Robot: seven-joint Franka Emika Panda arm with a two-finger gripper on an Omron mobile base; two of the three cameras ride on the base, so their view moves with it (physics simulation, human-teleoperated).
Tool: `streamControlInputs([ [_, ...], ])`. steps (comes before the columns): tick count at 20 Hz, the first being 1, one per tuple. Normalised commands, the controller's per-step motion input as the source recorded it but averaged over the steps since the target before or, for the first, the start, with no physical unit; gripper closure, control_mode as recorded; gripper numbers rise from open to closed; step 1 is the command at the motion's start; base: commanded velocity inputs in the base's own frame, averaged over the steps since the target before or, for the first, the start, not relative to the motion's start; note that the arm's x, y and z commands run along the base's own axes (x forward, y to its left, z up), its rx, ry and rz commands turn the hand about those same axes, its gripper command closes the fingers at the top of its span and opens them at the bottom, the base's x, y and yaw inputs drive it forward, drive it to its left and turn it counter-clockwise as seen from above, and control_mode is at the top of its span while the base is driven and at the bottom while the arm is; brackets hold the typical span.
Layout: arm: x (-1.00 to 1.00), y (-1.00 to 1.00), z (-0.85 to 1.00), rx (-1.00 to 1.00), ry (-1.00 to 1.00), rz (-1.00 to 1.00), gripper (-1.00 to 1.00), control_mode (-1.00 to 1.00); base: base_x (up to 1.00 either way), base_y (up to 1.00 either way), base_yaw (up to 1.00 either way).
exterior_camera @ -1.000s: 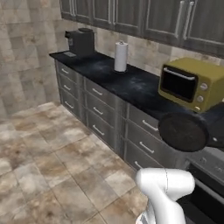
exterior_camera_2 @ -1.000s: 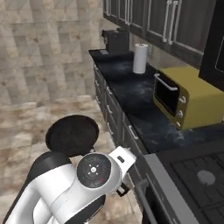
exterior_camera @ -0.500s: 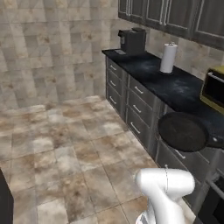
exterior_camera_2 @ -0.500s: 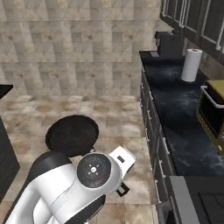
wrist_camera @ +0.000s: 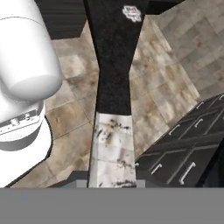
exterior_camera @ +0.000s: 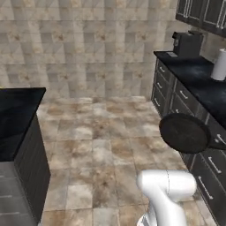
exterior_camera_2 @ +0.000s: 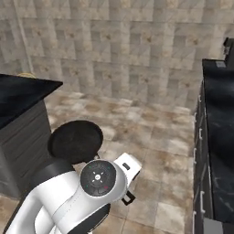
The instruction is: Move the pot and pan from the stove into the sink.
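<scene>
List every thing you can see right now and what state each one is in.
pan: off the stove, carried in the air above the floor, held by its handle
end effector: shut on the pan's handle
paper towel roll: upright on the counter
cabinet drawers: closed

wall [exterior_camera: 88,44]: beige stone tile | floor [exterior_camera: 101,145]: mottled tile | cabinets [exterior_camera: 176,97]: dark grey drawers, black counter [exterior_camera: 198,75]

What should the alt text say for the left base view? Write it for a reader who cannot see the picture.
A shallow round black frying pan hangs in the air above a tiled kitchen floor, in front of a run of dark grey drawer cabinets on the right. A white paper towel roll and a dark coffee machine stand on the black counter.
</scene>
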Motion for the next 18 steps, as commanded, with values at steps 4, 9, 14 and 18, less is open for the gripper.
streamControlInputs([
  [4, 0.0, 0.0, 0.0, 0.0, 0.0, 0.0, 1.0, 1.0, -0.01, 0.0, 0.5],
  [9, 0.0, 0.0, 0.0, 0.0, 0.0, 0.0, 1.0, 1.0, -0.01, 0.0, 0.5],
  [14, 0.0, 0.0, 0.0, 0.0, 0.0, 0.0, 1.0, 1.0, -0.01, 0.0, 0.5],
  [18, 0.0, 0.0, 0.0, 0.0, 0.0, 0.0, 1.0, 1.0, -0.01, 0.0, 0.5],
])
